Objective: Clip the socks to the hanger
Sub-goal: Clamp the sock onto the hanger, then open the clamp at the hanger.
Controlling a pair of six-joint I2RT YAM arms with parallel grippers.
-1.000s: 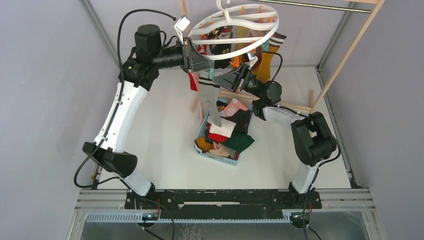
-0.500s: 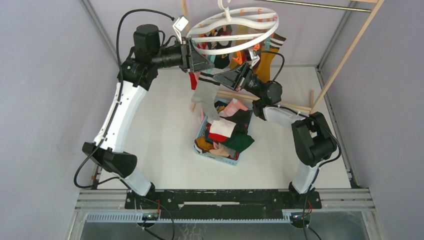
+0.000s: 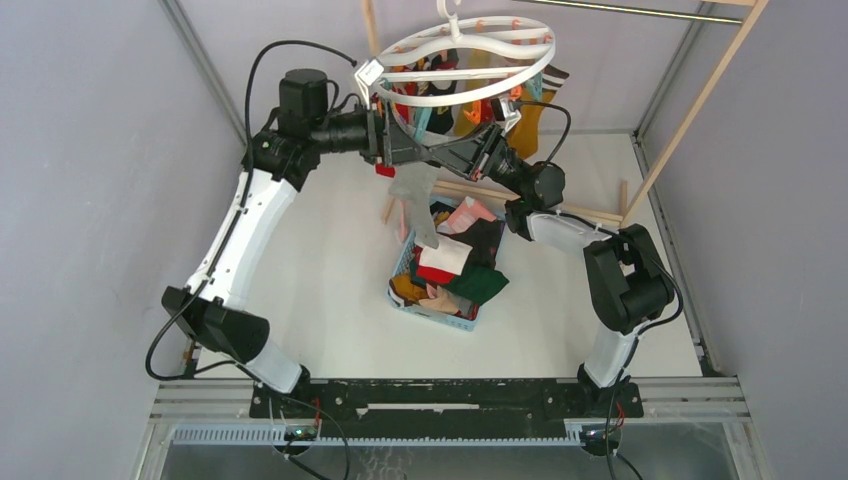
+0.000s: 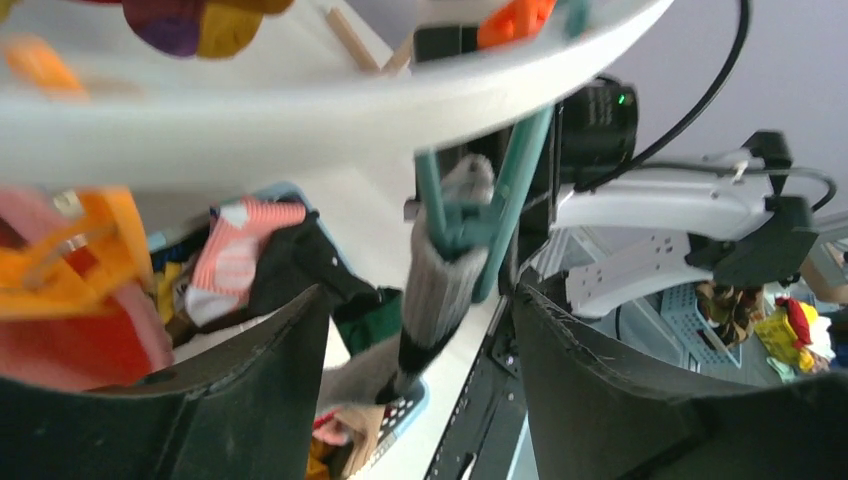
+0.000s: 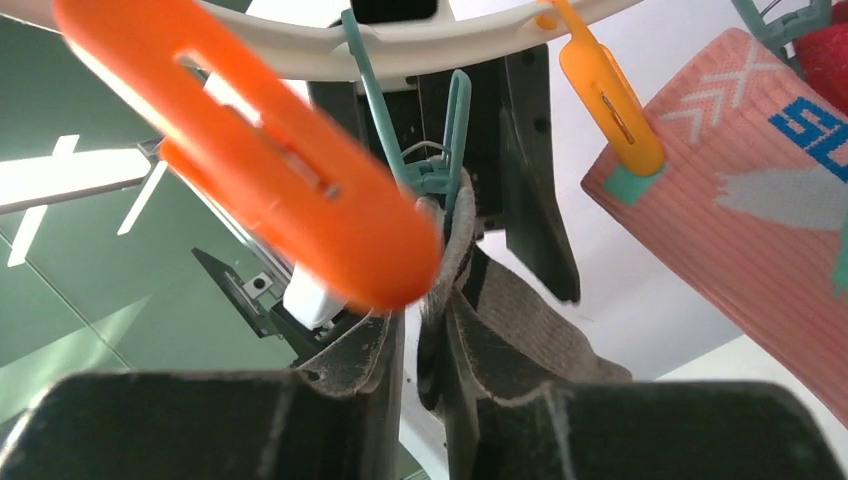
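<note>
the left gripper (image 4: 415, 296) is straddling, released, the teal clip (image 4: 470, 215) under the hanger (image 4: 300, 120), the grey sock (image 4: 438, 275) is sitting cuff-first in that clip, and the right gripper (image 5: 427, 338) is clenching the cuff just below, so verify the clip's bite before releasing

This is a robot test cell in a lab. The left arm (image 3: 245, 225) and the right arm (image 3: 620, 280) are bolted to a metal rail (image 3: 200, 410) at the edge of a white table (image 3: 320, 290) — plain grey walls (image 3: 90, 200) close it in. A black cable (image 3: 290, 42) loops free, and the hanger (image 3: 460, 103) hangs under a metal rod (image 3: 640, 11) on a bare wooden frame (image 3: 700, 100).
</note>
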